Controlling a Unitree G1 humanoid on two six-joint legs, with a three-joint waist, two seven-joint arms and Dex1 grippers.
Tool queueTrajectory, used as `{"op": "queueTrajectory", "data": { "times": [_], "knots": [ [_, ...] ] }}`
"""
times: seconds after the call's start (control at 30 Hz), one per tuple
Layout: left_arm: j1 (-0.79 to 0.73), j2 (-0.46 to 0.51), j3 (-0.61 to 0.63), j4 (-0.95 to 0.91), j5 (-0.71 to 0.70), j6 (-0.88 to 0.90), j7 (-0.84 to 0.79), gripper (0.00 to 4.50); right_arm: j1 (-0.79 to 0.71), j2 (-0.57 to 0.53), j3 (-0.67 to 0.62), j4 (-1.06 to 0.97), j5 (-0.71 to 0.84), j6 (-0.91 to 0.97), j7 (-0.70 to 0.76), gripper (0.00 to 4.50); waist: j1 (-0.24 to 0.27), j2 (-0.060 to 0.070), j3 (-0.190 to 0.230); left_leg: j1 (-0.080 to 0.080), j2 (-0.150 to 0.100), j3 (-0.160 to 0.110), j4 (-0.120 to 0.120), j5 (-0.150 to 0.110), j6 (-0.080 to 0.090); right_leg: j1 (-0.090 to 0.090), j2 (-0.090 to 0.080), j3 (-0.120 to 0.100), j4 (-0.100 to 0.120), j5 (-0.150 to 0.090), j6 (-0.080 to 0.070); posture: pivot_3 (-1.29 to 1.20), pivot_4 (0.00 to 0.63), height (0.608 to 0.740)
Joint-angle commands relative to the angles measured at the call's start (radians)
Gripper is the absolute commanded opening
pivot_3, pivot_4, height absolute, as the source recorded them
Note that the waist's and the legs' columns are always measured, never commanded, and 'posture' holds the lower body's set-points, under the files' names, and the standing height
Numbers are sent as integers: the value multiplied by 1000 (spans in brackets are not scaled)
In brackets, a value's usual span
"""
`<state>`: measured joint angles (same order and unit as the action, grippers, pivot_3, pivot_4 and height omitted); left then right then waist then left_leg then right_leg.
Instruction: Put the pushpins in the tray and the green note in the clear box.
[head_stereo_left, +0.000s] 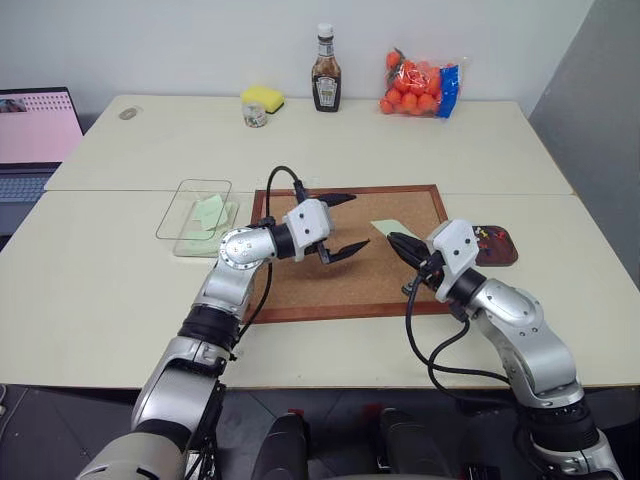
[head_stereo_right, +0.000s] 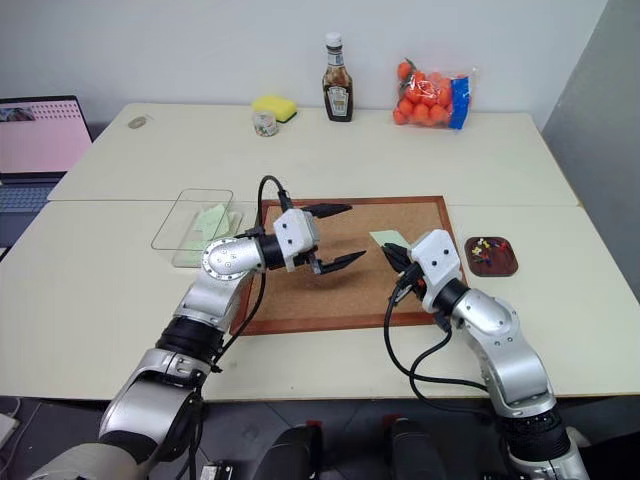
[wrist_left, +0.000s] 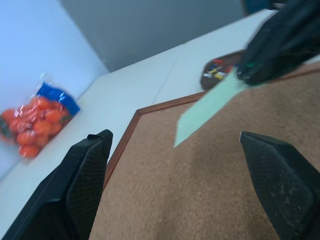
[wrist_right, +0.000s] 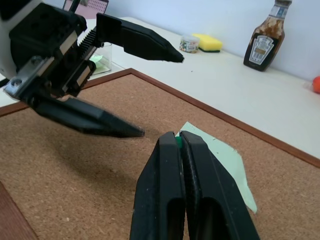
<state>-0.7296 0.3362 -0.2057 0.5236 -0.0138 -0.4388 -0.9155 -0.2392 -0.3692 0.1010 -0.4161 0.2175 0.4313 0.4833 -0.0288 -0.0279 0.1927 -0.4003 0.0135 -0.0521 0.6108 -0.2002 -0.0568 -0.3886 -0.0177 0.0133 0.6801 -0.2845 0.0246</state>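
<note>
Both arms reach in over the corkboard (head_stereo_left: 350, 250), grippers roughly level and pointing toward each other. The left gripper (head_stereo_left: 340, 224) is held above the middle of the board, clear of its surface, aimed to the robot's right. The right gripper (head_stereo_left: 400, 243) sits above the board's right half, aimed to the robot's left.

Containers: the clear box (head_stereo_left: 190, 205) stands just off the board's left edge; 1 green slip (head_stereo_left: 209, 211) lies inside it. The tray (head_stereo_left: 496, 246) rests just off the board's right edge and holds several pushpins (head_stereo_right: 484, 245) with coloured heads; their count cannot be told.

Left gripper: fingers (wrist_left: 82, 175) spread wide, holding nothing and touching nothing. The green note (wrist_left: 207, 106) lies ahead of them, apart from both tips.

Right gripper: fingers (wrist_right: 172, 192) pressed together, pinching 1 edge of the green note. A small green object (wrist_right: 177, 142) shows between the tips at the pinch point; what it is cannot be told. The note hangs from this grip, angled over the cork at the board's right half.
</note>
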Motion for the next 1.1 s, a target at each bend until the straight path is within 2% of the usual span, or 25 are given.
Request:
{"op": "queueTrajectory", "data": {
  "times": [0.03, 0.17, 0.2, 0.23, 0.5, 0.7, 0.9, 1.1],
  "knots": [
    [-60, -29, -33, 78, 61, -132, 33, 4303, -31, 2, -20, -75, 48, 49, 7, 0, 0, 0, 0, 0, 0, 0, 0, 0, 0, 0, 0, 0, 0, 0, 0, 0, 150, 740],
    [-95, -45, -54, 157, 116, -217, 73, 4303, -37, 0, -17, -89, 64, 73, 3, 0, 0, 0, 0, 0, 0, 0, 0, 0, 0, 0, 0, -1, 0, 0, 0, 0, 150, 740],
    [-106, -48, -60, 182, 134, -240, 90, 3951, -39, 0, -16, -92, 67, 78, 3, 0, 0, 0, 0, 0, 0, 0, 0, 0, 0, 0, 0, -1, 0, 0, 0, 0, 150, 740],
    [-117, -51, -62, 205, 149, -259, 109, 3877, -40, 1, -16, -95, 70, 83, 3, 0, 0, 0, 0, 0, 0, 0, 0, 0, 0, 0, 0, -2, 0, 0, 0, 0, 150, 740],
    [-172, -76, -78, 313, 218, -357, 206, 2362, -48, 3, -17, -109, 83, 106, -4, 0, 0, 0, 0, 0, 0, 0, 0, 0, 0, 0, 0, -3, 0, 0, 0, 0, 150, 740],
    [-173, -72, -92, 342, 245, -392, 220, 1048, -51, 4, -23, -115, 96, 115, -15, 0, -1, 0, 0, 0, 0, 0, 0, 0, 0, 0, 0, -3, 0, 0, 1, 0, 150, 740],
    [-165, -65, -100, 353, 243, -404, 206, 17, -56, 11, -30, -114, 102, 121, -23, 0, -1, 0, 0, 0, 0, 0, 0, 0, 0, 0, 0, -3, 0, 0, 1, 0, 150, 740],
    [-162, -61, -104, 361, 244, -410, 207, 17, -65, 39, -50, -112, 115, 127, -52, 0, -1, 0, 0, 0, 0, 0, 0, 0, 0, 0, 0, -3, 0, 0, 1, 0, 150, 740]
  ]
}}
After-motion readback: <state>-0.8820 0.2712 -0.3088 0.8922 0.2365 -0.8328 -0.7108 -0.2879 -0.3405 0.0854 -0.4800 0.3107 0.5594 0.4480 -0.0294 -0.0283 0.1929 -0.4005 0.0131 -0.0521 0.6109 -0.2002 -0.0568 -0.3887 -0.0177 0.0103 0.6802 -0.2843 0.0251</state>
